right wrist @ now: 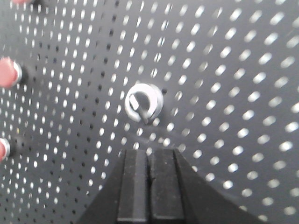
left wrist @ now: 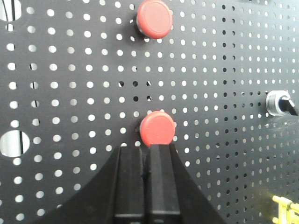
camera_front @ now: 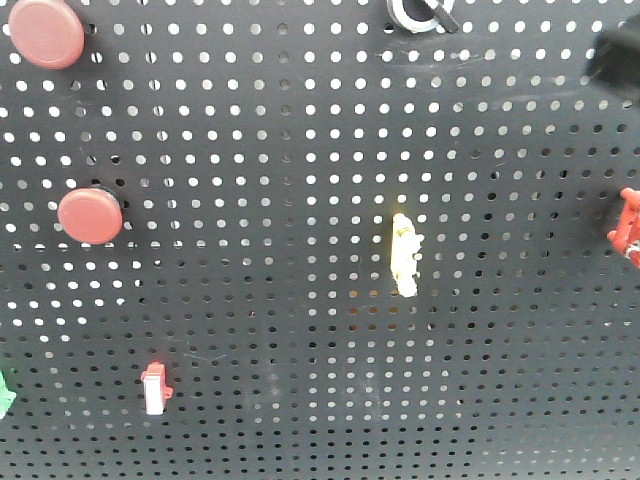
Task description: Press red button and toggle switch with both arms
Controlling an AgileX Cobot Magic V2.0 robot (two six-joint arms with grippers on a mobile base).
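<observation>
The left hand [left wrist: 148, 151] has its two black fingers [left wrist: 161, 186] pressed tight together, holding nothing; its tip sits just under the round red push button [left wrist: 157, 129] on the black board full of little round holes [left wrist: 70, 93]; I cannot tell if it touches yet. A second red button [left wrist: 154, 18] sits higher up, well apart. I think the tip should go up a little, so it meets the middle of the button, then push straight in; a push on the edge might slip off.

The right hand [right wrist: 149, 156] is shut tight too, with nothing in it; it hangs just below the small black stick switch in a silver ring [right wrist: 144, 103]; the stick leans down toward it. That view is blurry. The tip should go slowly, catch the stick from one side, and tip it over gently.
</observation>
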